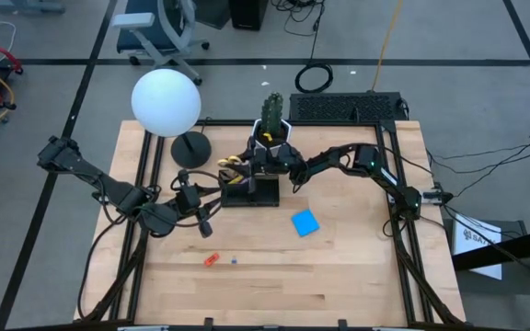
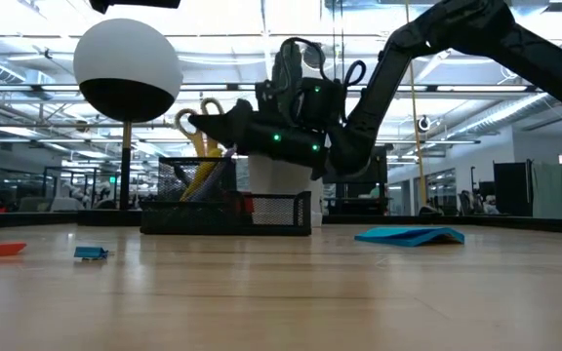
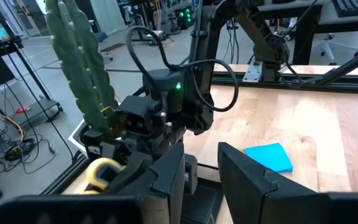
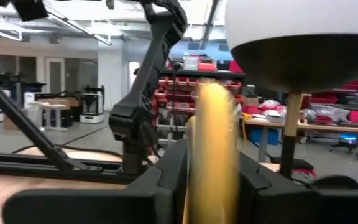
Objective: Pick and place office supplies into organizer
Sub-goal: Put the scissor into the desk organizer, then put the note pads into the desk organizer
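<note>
Yellow scissor handles (image 4: 211, 155) fill the right wrist view, pinched square between the right gripper's (image 1: 244, 171) two dark fingers (image 4: 166, 180). That claw sits right over the black mesh organizer (image 1: 254, 191), and in the low view the scissors (image 2: 201, 146) stand tilted in it, handles up above the rim (image 2: 224, 209), blades down inside the mesh. Just behind the claw is the white cactus pot (image 1: 275, 131) with its green cactus (image 3: 79, 59); off to its lamp side stands the round black lamp base (image 1: 191, 147) under the big white globe (image 1: 166, 102).

Over to the left gripper (image 1: 201, 219): it hangs above the wooden table (image 1: 339, 267) just short of the organizer, fingers (image 3: 247, 180) spread apart with nothing between them, pointing towards the right claw's work.

Loose supplies now. A blue sticky-note pad (image 1: 305, 222) lies flat on the table on the near side of the right claw, well apart from the organizer. Further out from the left claw, toward the table's front edge, a small red-orange piece (image 1: 211, 260) rests on the wood, and just beside it a tiny blue piece (image 1: 234, 260). A black keyboard (image 1: 348, 108) lies at the back edge, beyond the right arm's elbow.
</note>
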Controlling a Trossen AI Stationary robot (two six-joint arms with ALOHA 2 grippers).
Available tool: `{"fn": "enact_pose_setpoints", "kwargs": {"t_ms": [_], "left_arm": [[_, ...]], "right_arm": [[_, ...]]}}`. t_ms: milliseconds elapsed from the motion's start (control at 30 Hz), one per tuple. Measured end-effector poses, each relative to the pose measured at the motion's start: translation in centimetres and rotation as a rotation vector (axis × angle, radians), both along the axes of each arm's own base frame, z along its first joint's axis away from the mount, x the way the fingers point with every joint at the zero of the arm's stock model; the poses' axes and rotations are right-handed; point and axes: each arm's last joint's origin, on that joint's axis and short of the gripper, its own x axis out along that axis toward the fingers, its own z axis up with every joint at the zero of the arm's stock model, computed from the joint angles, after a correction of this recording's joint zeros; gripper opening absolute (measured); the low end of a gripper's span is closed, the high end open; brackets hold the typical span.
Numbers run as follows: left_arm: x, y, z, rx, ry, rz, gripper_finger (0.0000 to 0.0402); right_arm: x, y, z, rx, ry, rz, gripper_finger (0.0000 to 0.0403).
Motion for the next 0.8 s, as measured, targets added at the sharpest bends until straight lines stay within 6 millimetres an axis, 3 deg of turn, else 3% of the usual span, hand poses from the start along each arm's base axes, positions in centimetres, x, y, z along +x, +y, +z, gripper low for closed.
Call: {"fn": "enact_pose_setpoints", "kwargs": {"t_ms": [233,400,800], "left_arm": [[0.0,0.0,0.0,0.001,0.001,-0.001,0.0104],[0.0,0.0,0.0,0.003,0.005,-0.001,0.0104],[-0.1,-0.1,-0.2,0.008,0.019,-0.007,0.0104]], "right_arm": [[0.1,0.5,0.2,-0.002,-0.004,0.009,0.0095],[0.1,0.8,1.5,-0.026,-0.047,0.012,0.0101],[-1.3,3.8,6.9,-0.162,0.006,0.078,0.0102]]}}
